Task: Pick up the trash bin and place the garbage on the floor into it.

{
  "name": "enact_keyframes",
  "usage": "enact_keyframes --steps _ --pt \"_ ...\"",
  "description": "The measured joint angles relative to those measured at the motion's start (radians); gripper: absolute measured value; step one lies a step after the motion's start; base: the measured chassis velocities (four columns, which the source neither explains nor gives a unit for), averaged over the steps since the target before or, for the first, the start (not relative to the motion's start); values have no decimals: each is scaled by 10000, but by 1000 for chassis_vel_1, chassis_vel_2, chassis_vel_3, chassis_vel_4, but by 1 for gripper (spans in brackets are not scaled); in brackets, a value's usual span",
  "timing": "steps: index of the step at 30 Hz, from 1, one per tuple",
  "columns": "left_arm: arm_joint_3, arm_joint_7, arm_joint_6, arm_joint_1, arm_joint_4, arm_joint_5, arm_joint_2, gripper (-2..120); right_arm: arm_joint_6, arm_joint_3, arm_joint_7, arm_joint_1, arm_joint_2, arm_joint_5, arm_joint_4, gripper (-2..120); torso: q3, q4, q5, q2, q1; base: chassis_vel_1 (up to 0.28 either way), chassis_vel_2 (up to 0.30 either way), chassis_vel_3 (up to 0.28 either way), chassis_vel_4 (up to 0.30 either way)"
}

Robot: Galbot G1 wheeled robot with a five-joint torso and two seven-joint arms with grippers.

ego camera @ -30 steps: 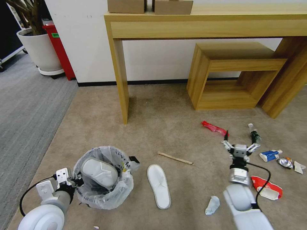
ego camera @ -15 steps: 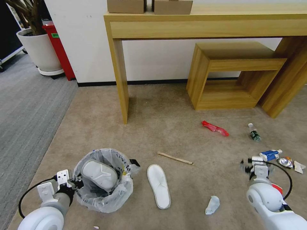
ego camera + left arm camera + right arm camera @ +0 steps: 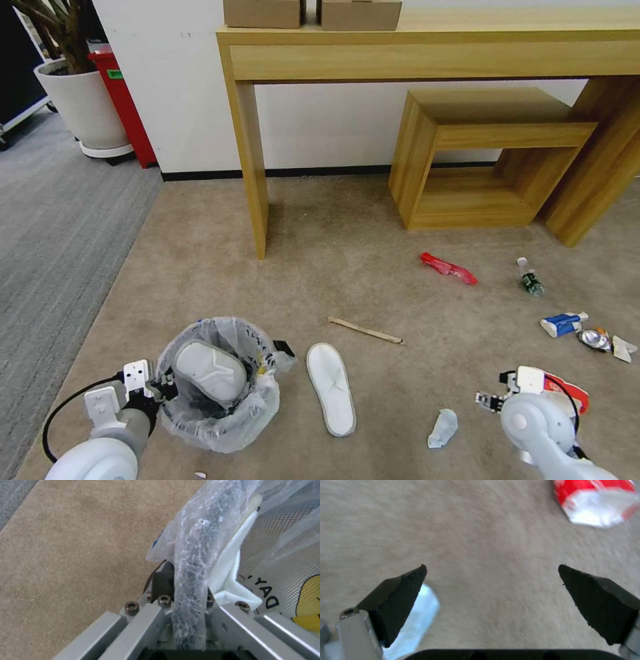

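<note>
The trash bin (image 3: 248, 415), lined with a crinkled clear bag, stands on the carpet at the near left with one white slipper (image 3: 208, 369) inside it. My left gripper (image 3: 165, 389) is shut on its bag-wrapped rim (image 3: 196, 542). The garbage lies scattered: a second slipper (image 3: 331, 389), a wooden stick (image 3: 365, 330), a red wrapper (image 3: 448, 267), a small bottle (image 3: 531, 277), a blue-white packet (image 3: 563, 324), a crushed can (image 3: 595, 339), a red-white cup (image 3: 569, 392) and a tissue (image 3: 443, 427). My right gripper (image 3: 497, 399) hangs open and low over bare carpet between the tissue and the cup (image 3: 598, 503).
A tall wooden console table (image 3: 427, 47) with cardboard boxes (image 3: 313, 13) stands against the far wall, with a low wooden bench (image 3: 480, 157) under it. A white plant pot (image 3: 83, 107) and a red bin (image 3: 123, 107) stand far left on grey carpet (image 3: 53, 220).
My right arm has drawn back from beside the red wrapper and bottle to the near right, by the cup and tissue. The bin has shifted slightly nearer, still held by the left gripper.
</note>
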Motion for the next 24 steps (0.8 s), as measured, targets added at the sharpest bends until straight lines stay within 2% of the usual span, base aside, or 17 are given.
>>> enact_keyframes --steps 3,4,6,7,9,10,11,12,14,15,18,21,24 --pt "79 -8 0 1 84 114 -16 0 194 -29 -1408 -96 -614 -193 364 100 0 1 -2 0 1 0 0 0 0" --pt "79 -8 0 1 84 114 -16 0 194 -29 -1408 -96 -614 -193 364 100 0 1 -2 0 1 0 0 0 0" --pt "184 -18 0 -12 135 231 -87 0 220 23 -2743 -191 -1244 -595 460 100 0 1 -3 -1 0 0 0 0 0" --pt "184 -18 0 -12 135 231 -87 0 220 23 -2743 -191 -1244 -595 460 100 0 1 -3 -1 0 0 0 0 0" --pt "253 -21 2 -27 186 331 -149 0 168 -37 -3629 -215 -1957 -765 477 100 0 -1 -1 0 1 0 0 0 0" --pt "270 -25 4 -43 225 352 -175 0 232 -42 -4467 -223 -2424 -917 429 100 0 0 2 0 0 0 0 0 0" --pt "270 -25 4 -43 225 352 -175 0 232 -42 -4467 -223 -2424 -917 429 100 0 0 2 0 0 0 0 0 0" --pt "275 -34 4 -54 242 355 -183 0 373 -61 -4961 -223 -2683 -1087 364 100 0 1 1 0 0 0 0 0 0" --pt "278 -41 5 -122 305 355 -205 0 1077 -211 -7110 -48 -3439 -1945 -25 100 0 0 -4 0 1 0 0 0 0" --pt "278 -41 5 -122 305 355 -205 0 1077 -211 -7110 -48 -3439 -1945 -25 100 0 0 -4 0 1 0 0 0 0" --pt "259 -101 6 -142 388 355 -227 0 588 -934 -8493 510 -3816 -2184 -424 100 0 1 1 0 2 0 0 0 0" --pt "232 -126 6 -126 427 366 -261 0 301 -1306 -8742 731 -3831 -2200 -505 100 1 1 3 0 2 0 0 0 0" --pt "216 -134 4 -95 468 432 -367 0 138 -1747 -8345 974 -3741 -1907 -581 100 0 1 1 0 2 0 0 0 0"
